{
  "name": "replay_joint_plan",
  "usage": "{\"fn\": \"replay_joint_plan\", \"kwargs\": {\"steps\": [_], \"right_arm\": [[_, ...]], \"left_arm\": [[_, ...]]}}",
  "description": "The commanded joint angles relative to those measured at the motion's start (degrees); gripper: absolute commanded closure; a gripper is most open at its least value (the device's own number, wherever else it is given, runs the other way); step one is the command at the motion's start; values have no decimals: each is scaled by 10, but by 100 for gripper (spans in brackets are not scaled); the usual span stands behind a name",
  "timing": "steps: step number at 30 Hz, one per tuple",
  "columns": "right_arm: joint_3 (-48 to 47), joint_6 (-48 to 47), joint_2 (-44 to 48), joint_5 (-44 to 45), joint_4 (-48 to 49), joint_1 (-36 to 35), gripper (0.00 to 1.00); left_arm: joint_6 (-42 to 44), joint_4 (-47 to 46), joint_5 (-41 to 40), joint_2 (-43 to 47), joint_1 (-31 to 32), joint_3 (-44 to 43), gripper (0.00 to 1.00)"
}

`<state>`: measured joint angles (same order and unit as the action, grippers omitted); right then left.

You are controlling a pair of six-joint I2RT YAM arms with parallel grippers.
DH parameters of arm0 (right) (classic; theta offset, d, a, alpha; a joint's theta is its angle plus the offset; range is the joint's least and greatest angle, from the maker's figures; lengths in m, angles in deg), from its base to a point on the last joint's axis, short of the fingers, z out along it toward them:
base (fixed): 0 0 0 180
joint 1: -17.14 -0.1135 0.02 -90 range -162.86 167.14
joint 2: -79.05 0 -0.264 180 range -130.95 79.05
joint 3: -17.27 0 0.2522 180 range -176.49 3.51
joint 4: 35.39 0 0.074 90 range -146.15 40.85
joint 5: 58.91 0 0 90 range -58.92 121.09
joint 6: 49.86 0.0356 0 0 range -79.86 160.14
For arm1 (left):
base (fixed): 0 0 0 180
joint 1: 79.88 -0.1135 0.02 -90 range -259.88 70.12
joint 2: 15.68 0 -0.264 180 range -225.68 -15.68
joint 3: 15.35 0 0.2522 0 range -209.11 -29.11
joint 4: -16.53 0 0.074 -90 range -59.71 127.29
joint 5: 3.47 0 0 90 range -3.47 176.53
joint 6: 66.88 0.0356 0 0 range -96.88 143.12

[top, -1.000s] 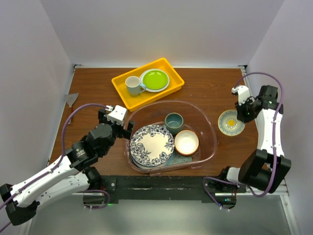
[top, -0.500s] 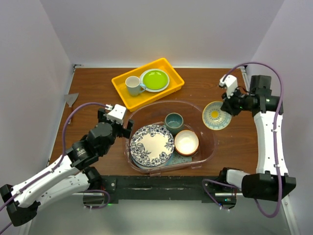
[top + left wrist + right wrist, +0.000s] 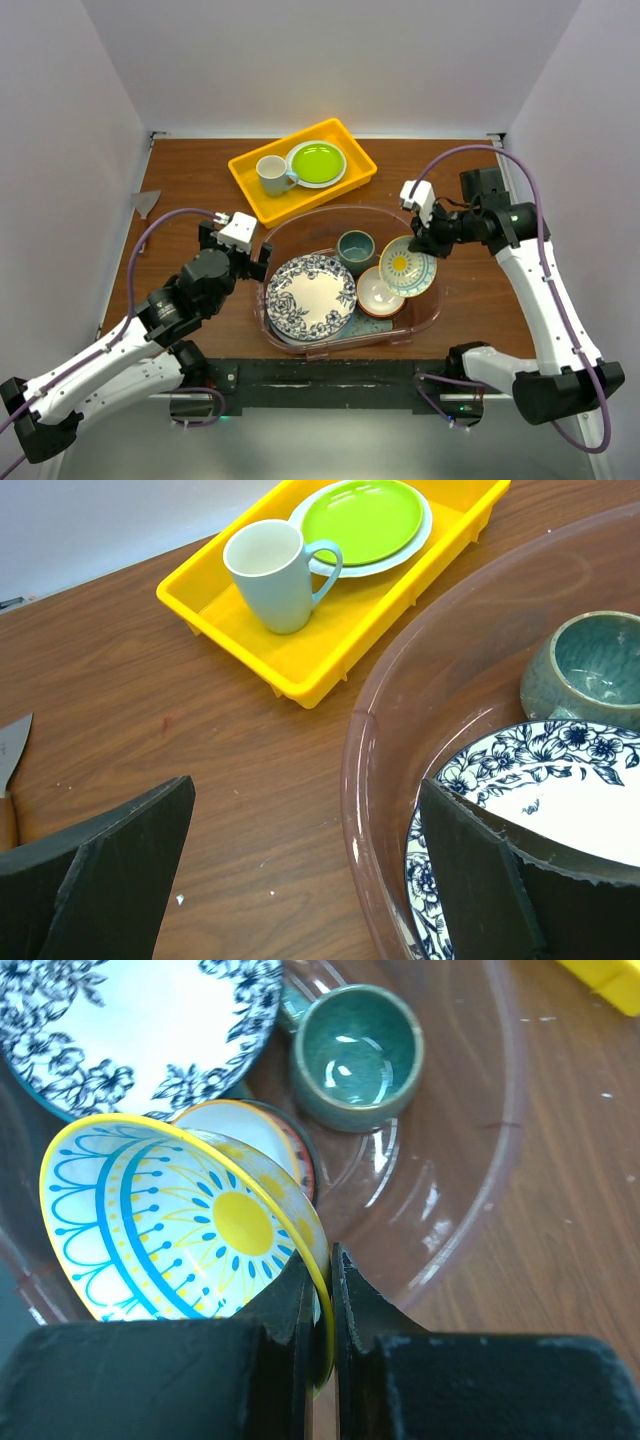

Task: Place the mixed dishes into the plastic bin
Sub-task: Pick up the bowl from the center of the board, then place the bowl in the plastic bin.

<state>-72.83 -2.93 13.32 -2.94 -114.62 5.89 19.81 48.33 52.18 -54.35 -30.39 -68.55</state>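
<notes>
**Last dish carried in over the bin**

The right claw (image 3: 322, 1295) is pinched narrow on the rim of the yellow-and-blue bowl (image 3: 190, 1225), one finger on each side of the edge. The bowl hangs tilted, its painted inside turned to the left. It sits inside the outline of the plastic bin (image 3: 441, 292), at the right end, over the red-rimmed bowl (image 3: 378, 291). I cannot tell whether the two bowls touch.

That is the change that counts. A second ago this bowl was already held above the desk (image 3: 470, 180) to the right of the bin, with the claw at its far edge. Half a second ago it was crossing the bin's right wall. Now it is past the wall, so what I judge to remain is lowering and letting go — preferably onto bare bin floor, since a tilted bowl dropped on another could slide or chip.

Beyond it, the dark teal mug (image 3: 355, 247) stands at the far side of the bin and the blue-floral plate (image 3: 311, 292) lies at the left — neither has moved.

The left claw (image 3: 300, 870) gapes wide and empty at the bin's left rim, just as before. The yellow tray (image 3: 250, 188) at the far side keeps its white mug (image 3: 270, 175) and lime-green plate (image 3: 316, 162).
</notes>
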Motion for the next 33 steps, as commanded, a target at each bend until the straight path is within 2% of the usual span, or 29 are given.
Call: {"fn": "replay_joint_plan", "kwargs": {"steps": [1, 10, 21, 26, 30, 33], "right_arm": [[21, -2, 14, 6, 9, -37, 100], [45, 18, -8, 73, 40, -109, 100], [60, 55, -91, 178, 101, -206, 100], [79, 61, -100, 203, 126, -215, 94], [85, 63, -104, 206, 131, -219, 85], [88, 62, -104, 206, 132, -220, 83]], "left_arm": [[14, -25, -9, -2, -6, 4, 0], [14, -25, -6, -2, -8, 4, 0], [13, -25, -8, 1, -9, 5, 0], [13, -26, -6, 1, -9, 5, 0], [14, -26, -5, 2, -9, 5, 0], [14, -26, -5, 3, -8, 5, 0]]}}
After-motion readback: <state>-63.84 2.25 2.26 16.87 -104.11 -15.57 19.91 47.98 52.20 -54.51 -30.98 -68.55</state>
